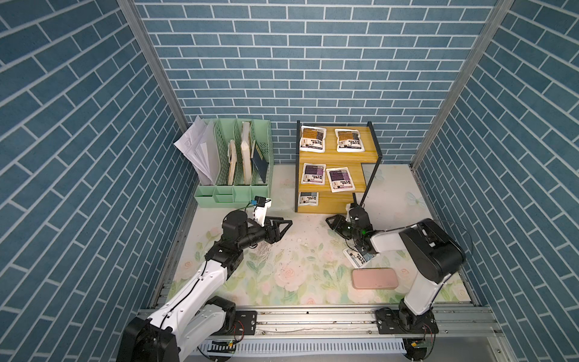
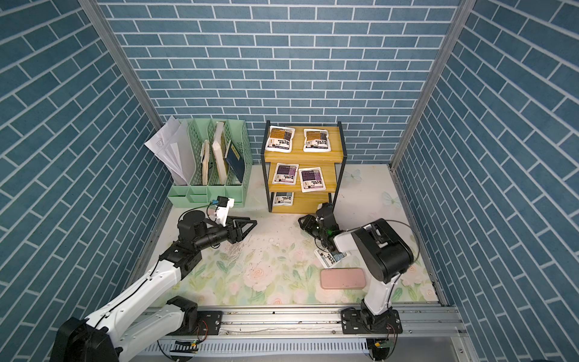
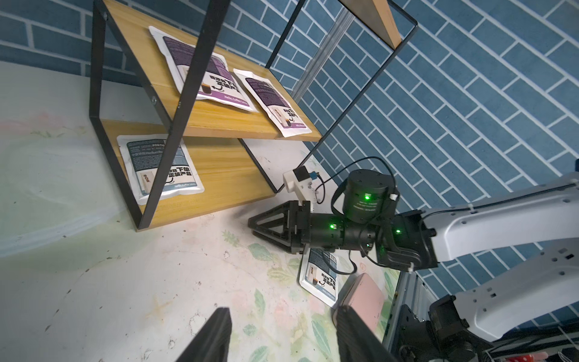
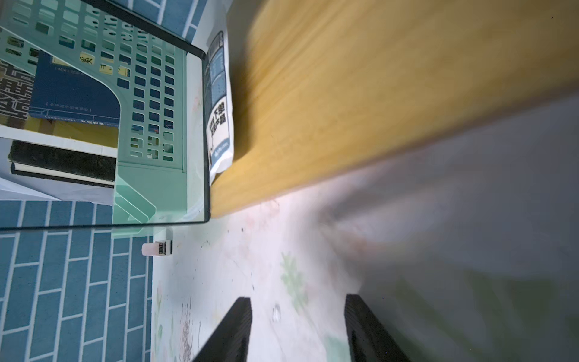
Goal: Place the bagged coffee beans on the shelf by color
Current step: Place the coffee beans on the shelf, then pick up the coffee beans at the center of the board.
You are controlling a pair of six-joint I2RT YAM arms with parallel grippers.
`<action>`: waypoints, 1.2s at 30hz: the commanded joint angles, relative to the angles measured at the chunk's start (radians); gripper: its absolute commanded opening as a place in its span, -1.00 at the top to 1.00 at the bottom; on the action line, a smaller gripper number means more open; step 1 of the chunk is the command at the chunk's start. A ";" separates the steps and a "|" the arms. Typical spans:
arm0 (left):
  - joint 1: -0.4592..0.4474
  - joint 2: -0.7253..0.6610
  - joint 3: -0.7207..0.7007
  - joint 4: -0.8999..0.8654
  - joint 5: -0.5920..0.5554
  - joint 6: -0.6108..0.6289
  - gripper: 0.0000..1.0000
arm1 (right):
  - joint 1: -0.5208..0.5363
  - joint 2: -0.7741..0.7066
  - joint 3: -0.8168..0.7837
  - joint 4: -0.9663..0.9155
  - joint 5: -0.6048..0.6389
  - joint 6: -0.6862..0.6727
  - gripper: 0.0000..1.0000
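On wooden shelf (image 1: 344, 156), flat white pouches (image 1: 313, 139)

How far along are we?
Done, on the shelf: orange-brown bags top, purple bags middle, one grey-blue bag bottom. In hand: nothing; left tool and right tool open. Left: last grey-blue bag beside the pink case.

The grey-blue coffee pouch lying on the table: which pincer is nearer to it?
Right. The right pincer hangs close to the pouch, roughly between it and the shelf. The left pincer is farther off, on the side of the green organizer.
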 commanded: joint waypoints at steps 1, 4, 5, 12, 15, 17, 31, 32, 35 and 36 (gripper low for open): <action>-0.033 0.003 -0.029 0.048 -0.009 0.060 -0.16 | -0.001 -0.192 -0.057 -0.222 0.049 0.021 -0.16; -0.078 0.032 -0.012 0.011 -0.038 0.109 -0.16 | -0.005 -0.389 -0.045 -0.640 0.218 0.112 -0.34; -0.101 0.046 -0.008 -0.001 -0.049 0.127 -0.16 | -0.017 -0.432 -0.032 -0.767 0.243 0.146 -0.35; -0.351 0.196 0.059 0.033 -0.224 0.223 -0.15 | -0.231 -0.790 -0.125 -1.069 0.192 0.095 -0.33; -0.405 0.286 0.059 0.140 -0.228 0.197 -0.14 | -0.389 -0.820 -0.198 -0.953 0.003 -0.051 -0.32; -0.418 0.345 0.058 0.219 -0.203 0.168 -0.14 | -0.418 -0.750 -0.206 -0.893 -0.078 -0.134 -0.26; -0.440 0.390 -0.001 0.394 -0.248 0.138 -0.14 | -0.340 -0.449 -0.178 -0.697 -0.166 -0.208 -0.29; -0.436 0.384 -0.030 0.392 -0.264 0.138 -0.14 | -0.318 -0.430 -0.170 -0.652 -0.174 -0.182 -0.30; -0.421 0.365 -0.061 0.388 -0.295 0.124 -0.14 | -0.232 -0.332 -0.096 -0.530 -0.178 -0.118 -0.31; -0.414 0.358 -0.067 0.382 -0.305 0.116 -0.14 | -0.204 -0.295 -0.064 -0.497 -0.174 -0.096 -0.31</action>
